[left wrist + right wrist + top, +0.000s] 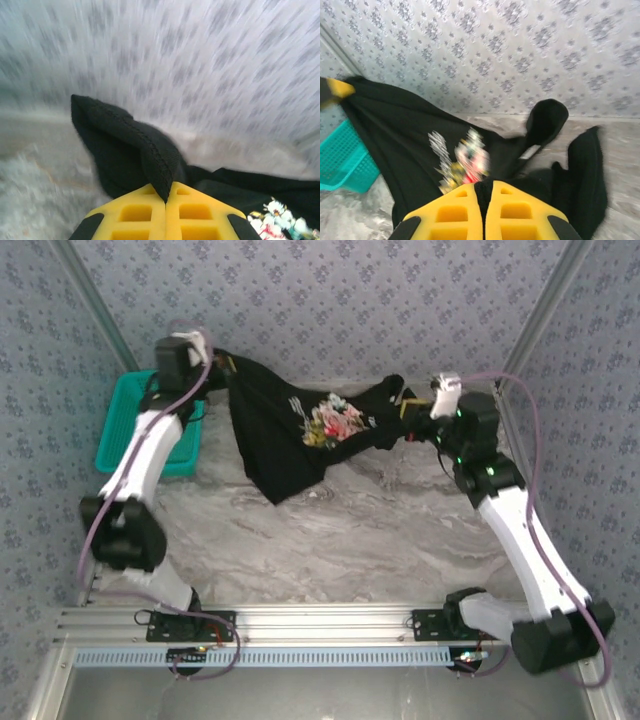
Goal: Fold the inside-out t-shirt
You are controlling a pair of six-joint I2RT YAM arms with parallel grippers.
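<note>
Along the near edge runs a ribbed aluminium rail [330,625] carrying both arm bases, and beyond it lies the table [350,540], a smooth slab veined grey and white like marble

Over the far half of the table hangs the inside-out t-shirt [280,440], soft matte black cloth stretched between the two arms and sagging in a loose fold toward the middle, its lowest point near the table top. A floral print [330,422] in pink, white and yellow faces up near the centre; the pale lettering beside it is too blurred to read

The left gripper [215,365], near the far left corner, is clenched on a stitched hem, and the left wrist view has the yellow blocky fingers [135,215] pressed together with a ribbed black point of cloth rising between them. The right gripper [415,410], toward the far right, is likewise clamped on bunched fabric

A teal plastic basket [125,425] with a mesh wall sits at the far left corner, partly behind the left arm. Patterned grey-blue wallpaper [350,300] closes in the far side
</note>
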